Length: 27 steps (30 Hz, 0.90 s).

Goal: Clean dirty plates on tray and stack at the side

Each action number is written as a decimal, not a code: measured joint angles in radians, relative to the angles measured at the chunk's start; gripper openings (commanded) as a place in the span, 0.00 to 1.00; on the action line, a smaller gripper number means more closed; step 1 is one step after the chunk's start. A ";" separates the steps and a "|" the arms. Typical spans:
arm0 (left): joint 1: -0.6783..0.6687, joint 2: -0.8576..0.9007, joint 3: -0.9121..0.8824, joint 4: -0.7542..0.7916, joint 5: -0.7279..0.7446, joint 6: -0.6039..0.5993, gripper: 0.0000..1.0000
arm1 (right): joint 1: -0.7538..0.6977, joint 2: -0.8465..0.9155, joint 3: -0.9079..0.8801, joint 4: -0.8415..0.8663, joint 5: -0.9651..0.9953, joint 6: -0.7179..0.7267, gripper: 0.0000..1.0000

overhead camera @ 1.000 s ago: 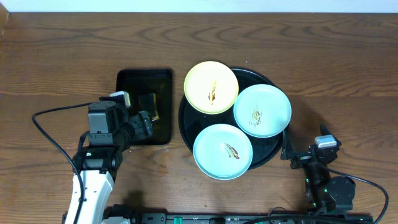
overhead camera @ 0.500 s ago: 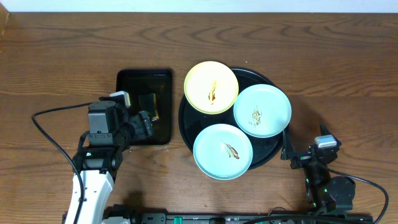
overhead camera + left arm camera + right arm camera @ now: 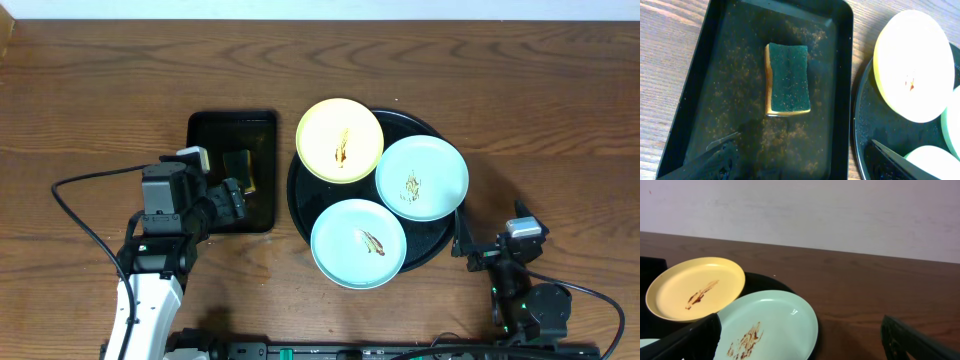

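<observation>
Glossy black tray (image 3: 299,205), smooth pastel plastic plates (image 3: 358,243), rough-textured green sponge (image 3: 787,77), grained brown wooden table (image 3: 540,80)

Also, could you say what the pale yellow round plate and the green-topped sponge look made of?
Pale yellow round plate: probably plastic, smooth and slightly glossy, judging by its soft sheen. Green-topped sponge: foam with a coarse scouring layer, matte and grainy.

Yellow plate (image 3: 340,140), two mint plates (image 3: 421,177) (all brown-smeared, lying flat) on black tray (image 3: 432,240), just left of right gripper (image 3: 466,248).
</observation>
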 measured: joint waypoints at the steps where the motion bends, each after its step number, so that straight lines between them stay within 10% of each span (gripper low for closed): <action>1: 0.000 0.000 0.000 0.000 0.000 0.000 0.81 | 0.000 0.000 0.000 0.000 0.000 0.000 0.99; 27: 0.000 0.000 0.000 0.002 0.001 0.000 0.81 | 0.000 0.157 0.234 -0.222 0.020 0.063 0.99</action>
